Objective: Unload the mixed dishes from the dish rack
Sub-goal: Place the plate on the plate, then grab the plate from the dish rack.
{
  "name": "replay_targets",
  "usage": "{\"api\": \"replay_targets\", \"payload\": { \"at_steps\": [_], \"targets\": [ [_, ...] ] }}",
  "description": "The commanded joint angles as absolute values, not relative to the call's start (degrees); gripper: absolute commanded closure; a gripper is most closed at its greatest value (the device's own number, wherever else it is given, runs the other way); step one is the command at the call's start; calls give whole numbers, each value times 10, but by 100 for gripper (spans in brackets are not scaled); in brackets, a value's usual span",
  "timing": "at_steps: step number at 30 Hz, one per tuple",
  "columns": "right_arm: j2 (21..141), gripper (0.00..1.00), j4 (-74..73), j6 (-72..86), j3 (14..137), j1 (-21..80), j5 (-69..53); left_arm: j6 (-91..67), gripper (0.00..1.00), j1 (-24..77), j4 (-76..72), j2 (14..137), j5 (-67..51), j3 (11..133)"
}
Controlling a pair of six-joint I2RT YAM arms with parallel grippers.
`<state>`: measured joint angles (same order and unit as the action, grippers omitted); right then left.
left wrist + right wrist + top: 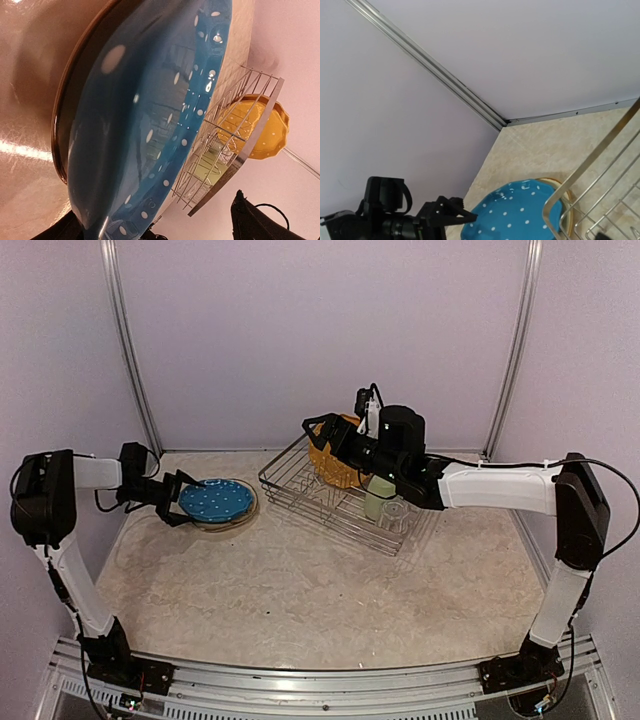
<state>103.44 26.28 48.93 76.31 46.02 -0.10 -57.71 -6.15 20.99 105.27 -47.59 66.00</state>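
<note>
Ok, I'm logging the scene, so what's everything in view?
dish rack: one, silver wire, right of centre
orange plates: count unclear, orange, upright in the rack
mug: one, pale green, in the rack
glass: one, clear, beside the mug
blue dotted plate: one, blue, left of the rack
lower plate: one, brownish rim, under the blue plate
table: one, beige, under everything
left arm: one, white and black, jaws open at the blue plate
right arm: one, white and black, jaws open over the rack

even bright light, plate (140, 130) glare, possibly blurred
</note>
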Motion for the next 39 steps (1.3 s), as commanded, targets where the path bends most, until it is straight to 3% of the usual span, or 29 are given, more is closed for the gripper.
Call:
{"api": "replay_targets", "payload": {
  "at_steps": [1,13,22,39],
  "targets": [
    [1029,4,239,474,768,462,12,-559,11,-68,250,1034,-446,691],
    [1029,3,141,397,804,455,62,-559,10,-71,317,1055,-414,723],
    [1037,3,42,327,846,392,9,-523,10,-74,341,1018,-367,742],
    [1146,25,-188,164,1021,329,2,-402,11,13,282,863,-316,730]
  ]
}}
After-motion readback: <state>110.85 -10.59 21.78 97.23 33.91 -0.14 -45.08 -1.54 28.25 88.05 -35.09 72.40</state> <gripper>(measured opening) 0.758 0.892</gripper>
